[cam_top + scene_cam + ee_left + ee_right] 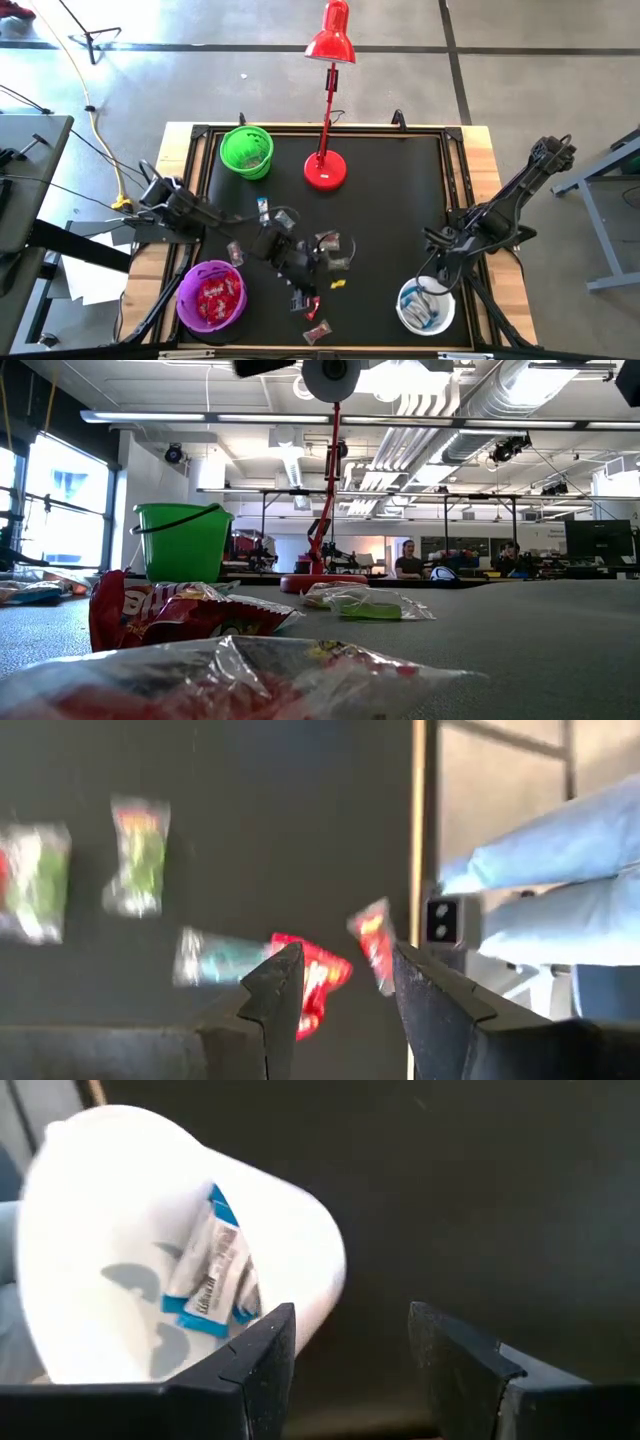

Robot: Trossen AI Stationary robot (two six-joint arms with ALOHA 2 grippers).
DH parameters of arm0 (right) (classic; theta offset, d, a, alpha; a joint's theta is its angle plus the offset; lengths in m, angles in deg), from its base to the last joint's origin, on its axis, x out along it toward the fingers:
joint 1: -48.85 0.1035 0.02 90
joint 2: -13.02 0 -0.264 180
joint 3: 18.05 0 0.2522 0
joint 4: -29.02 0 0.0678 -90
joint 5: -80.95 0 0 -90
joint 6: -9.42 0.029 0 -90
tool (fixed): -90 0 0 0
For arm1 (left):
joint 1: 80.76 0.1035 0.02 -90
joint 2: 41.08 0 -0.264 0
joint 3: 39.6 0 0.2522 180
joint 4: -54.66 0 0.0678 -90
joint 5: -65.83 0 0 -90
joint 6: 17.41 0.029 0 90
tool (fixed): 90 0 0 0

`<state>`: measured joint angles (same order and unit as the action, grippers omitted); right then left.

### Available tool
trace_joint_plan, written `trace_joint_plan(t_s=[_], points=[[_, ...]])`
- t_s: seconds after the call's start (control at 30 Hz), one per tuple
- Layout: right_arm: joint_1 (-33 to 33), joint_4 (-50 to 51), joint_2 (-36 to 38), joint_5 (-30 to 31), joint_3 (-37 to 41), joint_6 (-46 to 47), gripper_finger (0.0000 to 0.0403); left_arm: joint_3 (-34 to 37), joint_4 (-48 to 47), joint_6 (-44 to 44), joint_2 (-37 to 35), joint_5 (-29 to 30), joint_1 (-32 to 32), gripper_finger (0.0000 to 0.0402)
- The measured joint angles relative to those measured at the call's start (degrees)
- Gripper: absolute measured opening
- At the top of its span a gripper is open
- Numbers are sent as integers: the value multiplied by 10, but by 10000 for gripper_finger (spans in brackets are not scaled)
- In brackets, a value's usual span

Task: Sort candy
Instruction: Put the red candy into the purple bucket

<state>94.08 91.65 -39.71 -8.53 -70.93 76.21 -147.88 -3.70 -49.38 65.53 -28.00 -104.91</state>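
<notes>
Loose candy lies on the black table near its front middle: red pieces (pixel 318 982) (pixel 373 945), a blue-and-white one (pixel 212 958) and clear green ones (pixel 138 855). My left gripper (pixel 350 980) (pixel 305 285) hangs open just above the red pieces, slanting down. My right gripper (pixel 352 1345) (pixel 432 280) is open over the table beside the white bowl (pixel 120 1170) (pixel 403 305), which holds blue-and-white candy (pixel 213 1270). The purple bowl (pixel 183 300) holds red candy. In the low view, wrapped sweets (pixel 180 615) (pixel 365 603) lie close to the camera.
A green bowl (pixel 246 150) stands at the far left and a red desk lamp (pixel 325 170) at the far middle. A person's legs in jeans (pixel 560 870) show beyond the table's near edge. Bare black mat lies between the candy and the white bowl.
</notes>
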Motion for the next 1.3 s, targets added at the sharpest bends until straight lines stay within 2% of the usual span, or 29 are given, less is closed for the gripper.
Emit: trace_joint_plan(t_s=[0.17, 0.3, 0.6, 0.9, 1.3], points=[[0, -32, 0, 4, -1, 2, 192, 49, 35, -58, 0, 53, -34, 140], [0, -50, 0, 4, -1, 2, 192, 78, 89, -64, 0, 72, -56, 140], [0, -74, 0, 3, -1, -7, 192, 81, 71, 16, 6, 108, -94, 140], [0, -125, 0, 3, -2, 6, 192, 82, 72, 42, 90, 101, -106, 140], [0, -140, 0, 3, -2, 23, 192, 81, 73, 42, 142, 122, -100, 140]])
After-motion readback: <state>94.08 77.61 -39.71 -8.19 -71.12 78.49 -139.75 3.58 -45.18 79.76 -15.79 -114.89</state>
